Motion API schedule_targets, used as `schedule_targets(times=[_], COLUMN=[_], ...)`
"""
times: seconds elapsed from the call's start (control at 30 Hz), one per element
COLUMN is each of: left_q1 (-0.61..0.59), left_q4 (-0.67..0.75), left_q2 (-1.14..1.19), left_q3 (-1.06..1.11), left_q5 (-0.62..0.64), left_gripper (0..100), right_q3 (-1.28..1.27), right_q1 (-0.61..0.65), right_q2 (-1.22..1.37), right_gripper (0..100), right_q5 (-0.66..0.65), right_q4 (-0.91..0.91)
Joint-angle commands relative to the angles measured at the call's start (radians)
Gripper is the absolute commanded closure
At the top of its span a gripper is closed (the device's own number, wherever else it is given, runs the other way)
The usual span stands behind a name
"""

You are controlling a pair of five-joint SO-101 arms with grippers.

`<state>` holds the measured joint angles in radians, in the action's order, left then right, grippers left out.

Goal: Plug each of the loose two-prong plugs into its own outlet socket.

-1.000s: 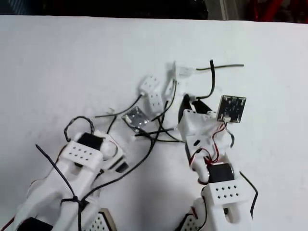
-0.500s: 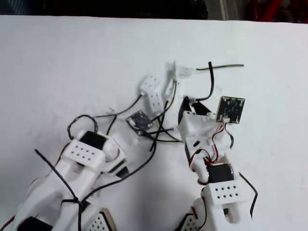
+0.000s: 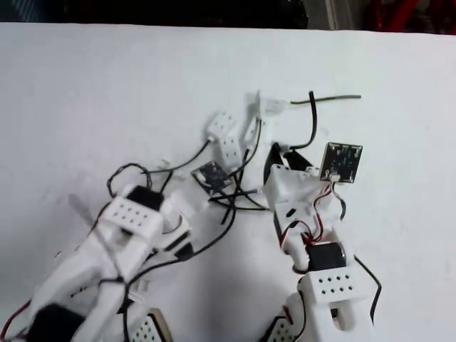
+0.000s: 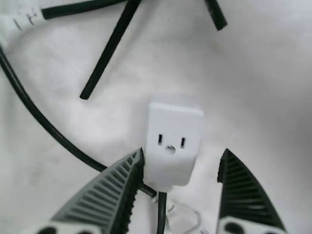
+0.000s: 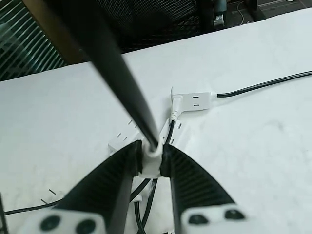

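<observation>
The likeliest trouble is a tangle. Black cables [image 3: 229,203] cross one another in the middle of the tabletop [image 3: 85,78], between the two arms, and a tug on any of them could drag a socket askew just as prongs are being lined up. The right end effector [image 5: 151,158] is clamped on a white plug [image 5: 152,165], whose black cord [image 5: 109,68] rises stiffly toward the wrist. That cord may lever the plug round in the grip, so the prongs, which I cannot see, could meet the slots crooked. The left end effector [image 4: 183,155] stands open, its ribbed fingers [image 4: 122,187] on either side of a white outlet socket [image 4: 173,139] lying slots-up on the tabletop. If they close off-centre, the light block may slide or twist instead of being held, and its thin lead [image 4: 161,214], running out between them, could get pinched. A loose cable end [image 4: 105,58] lies near that socket. Toward the far edge, a corded socket [image 5: 197,101] and two more white socket blocks [image 3: 222,125] sit close ahead of the right arm, within easy bumping range.
</observation>
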<state>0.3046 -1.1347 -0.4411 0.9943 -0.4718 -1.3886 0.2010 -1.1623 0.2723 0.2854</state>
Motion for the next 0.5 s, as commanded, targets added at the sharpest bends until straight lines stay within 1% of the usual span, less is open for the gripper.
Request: schedule_targets(times=[0.0, 0.13, 0.27, 0.37, 0.47], left_q1=[0.004, -0.041, -0.147, -0.177, -0.168], left_q4=[0.026, -0.009, -0.009, -0.032, -0.091], left_q2=[0.237, 0.367, 0.424, 0.403, 0.314], left_q3=[-0.126, -0.250, -0.339, -0.359, -0.359], left_q5=[-0.002, 0.028, -0.011, -0.038, -0.038], left_gripper=[75, 75, 75, 75, 75], right_q3=[0.014, 0.014, 0.014, 0.014, 0.014], right_q1=[-0.004, -0.004, -0.004, -0.004, -0.004], right_q2=[-0.019, -0.019, -0.019, -0.019, -0.019], right_gripper=[98.1, 98.1, 98.1, 98.1, 98.1], right_q5=[-0.005, -0.005, -0.005, -0.032, -0.037], right_q4=[-0.016, -0.016, -0.016, -0.016, -0.016])
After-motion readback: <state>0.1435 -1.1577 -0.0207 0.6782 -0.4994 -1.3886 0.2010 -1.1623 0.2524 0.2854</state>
